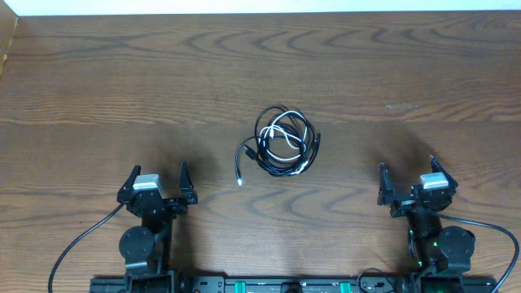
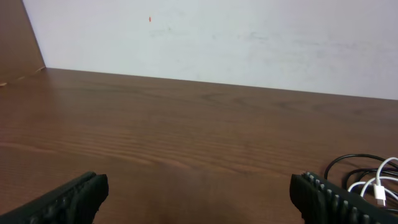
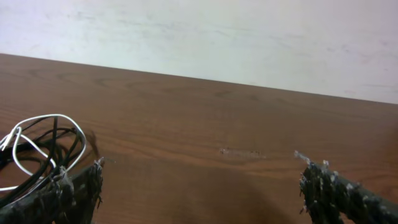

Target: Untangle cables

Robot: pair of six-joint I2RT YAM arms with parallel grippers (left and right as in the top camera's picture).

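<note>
The cables (image 1: 283,142) lie in one tangled coil at the middle of the wooden table (image 1: 98,81): black loops wound with a white cord, one loose end with a small plug (image 1: 240,181) trailing to the lower left. The left wrist view catches the coil (image 2: 367,177) at its right edge; the right wrist view has the coil (image 3: 37,149) at its left edge. My left gripper (image 1: 158,181) sits near the front left, open and holding nothing. My right gripper (image 1: 407,175) sits near the front right, also open and holding nothing. Both are well apart from the coil.
Thicker black cables (image 1: 77,244) run from the wrists outward toward the front corners. A pale wall (image 2: 217,37) rises behind the table's far edge. A wooden side panel (image 2: 18,43) stands at the far left corner.
</note>
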